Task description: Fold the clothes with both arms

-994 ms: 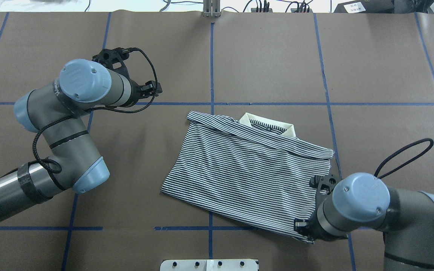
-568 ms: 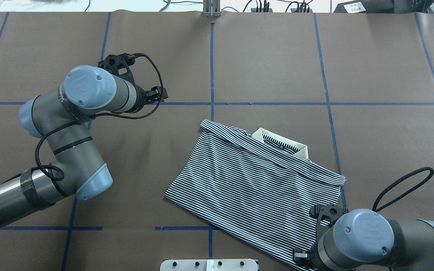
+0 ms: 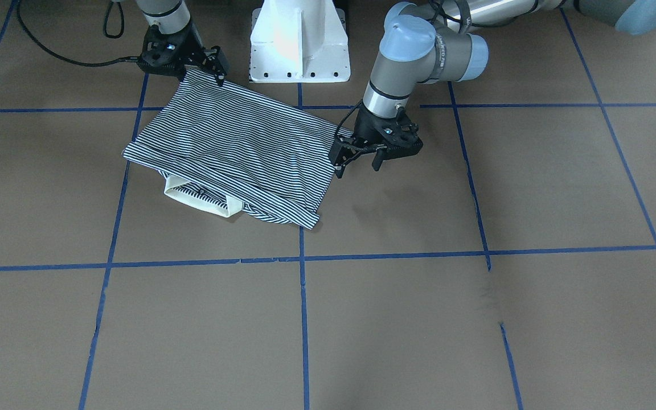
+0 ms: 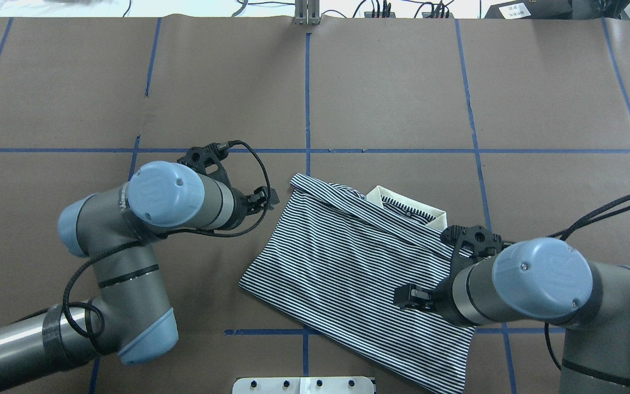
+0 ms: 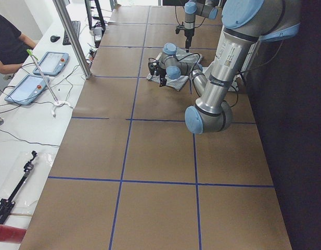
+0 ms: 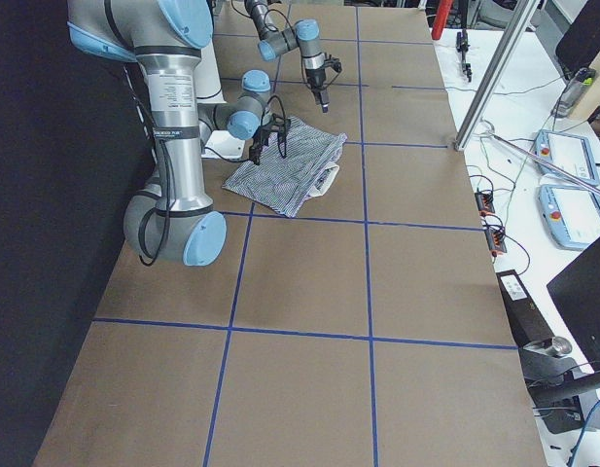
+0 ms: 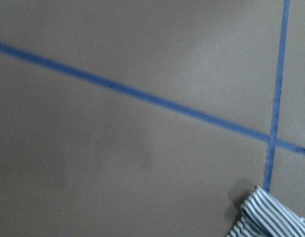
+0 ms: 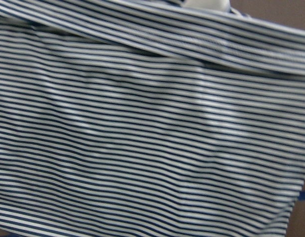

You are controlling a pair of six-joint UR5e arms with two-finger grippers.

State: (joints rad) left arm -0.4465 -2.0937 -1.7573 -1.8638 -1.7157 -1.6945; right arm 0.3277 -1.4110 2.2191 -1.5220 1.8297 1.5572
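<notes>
Spread wide, the left gripper is the one I can see clearly: its two fingers stand apart with nothing between them and point down at the table. It sits just beside one edge of the shirt, and I cannot tell whether the nearer finger brushes the cloth. Its wrist camera gives me mostly bare brown surface, with one striped corner poking in at the lower right.

The right gripper is over the opposite corner of the shirt, the one closest to the robot. From overhead its own wrist hides the jaws, but they are opening and already almost fully apart. Its wrist camera is filled with navy-and-white stripes, with a sliver of cream at the top edge.

The shirt lies folded into a rough rectangle, askew on the table between the two grippers. A folded band of striped cloth runs along the side away from the robot, and the cream collar sticks out from under it, well clear of both grippers.

Blue tape lines mark the table into squares. The white base stands behind the right gripper, between the two arms. A black cable loops out from the right arm. Along the table's far side is a bench with two tablets.
</notes>
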